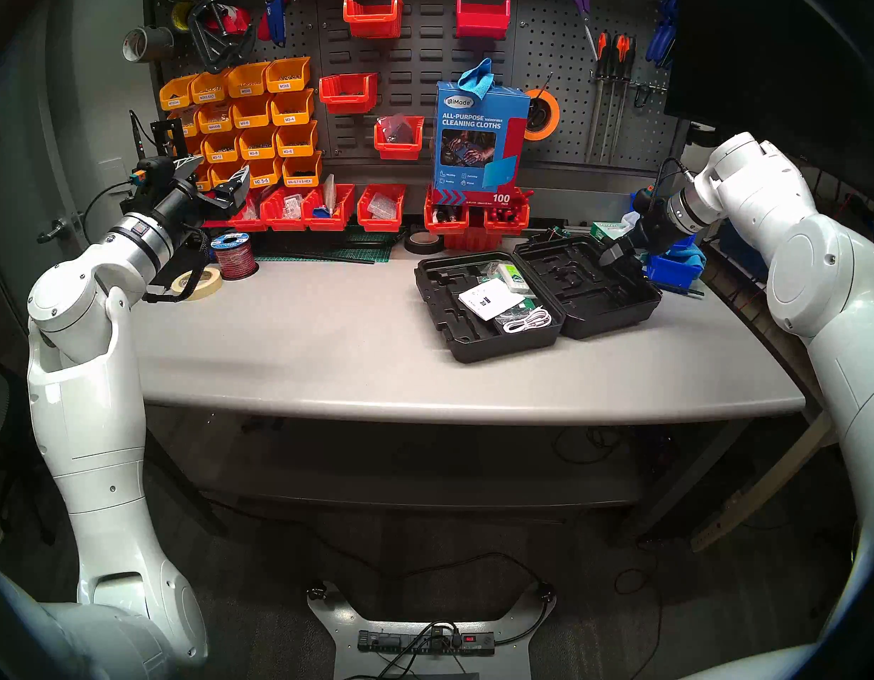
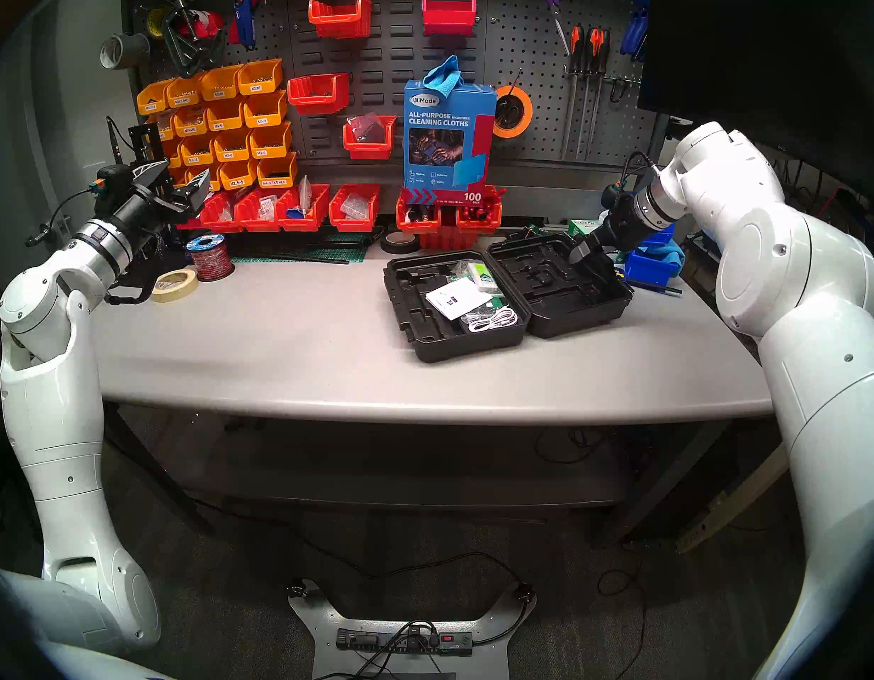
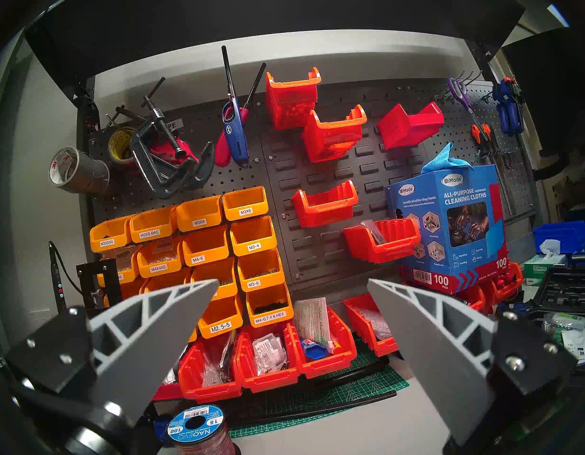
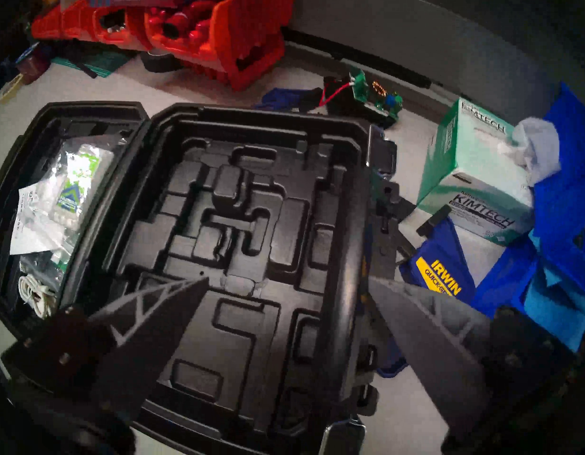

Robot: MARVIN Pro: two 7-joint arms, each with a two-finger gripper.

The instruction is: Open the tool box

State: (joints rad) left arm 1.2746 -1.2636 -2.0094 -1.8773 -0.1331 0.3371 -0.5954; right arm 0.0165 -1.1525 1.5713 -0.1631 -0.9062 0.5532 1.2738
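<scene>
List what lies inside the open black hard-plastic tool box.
In the tool box: a white paper leaflet, coiled white cable, green-and-white packet. What lies beneath them is covered.

The black plastic tool box (image 1: 538, 298) lies fully open and flat, moulded lid half directly beneath the spread right gripper (image 4: 286, 280), its base half beyond holding papers and a white cable.

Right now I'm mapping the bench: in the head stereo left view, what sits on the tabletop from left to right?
Masking tape roll → red wire spool → black tape roll → open tool box → blue bin.
</scene>
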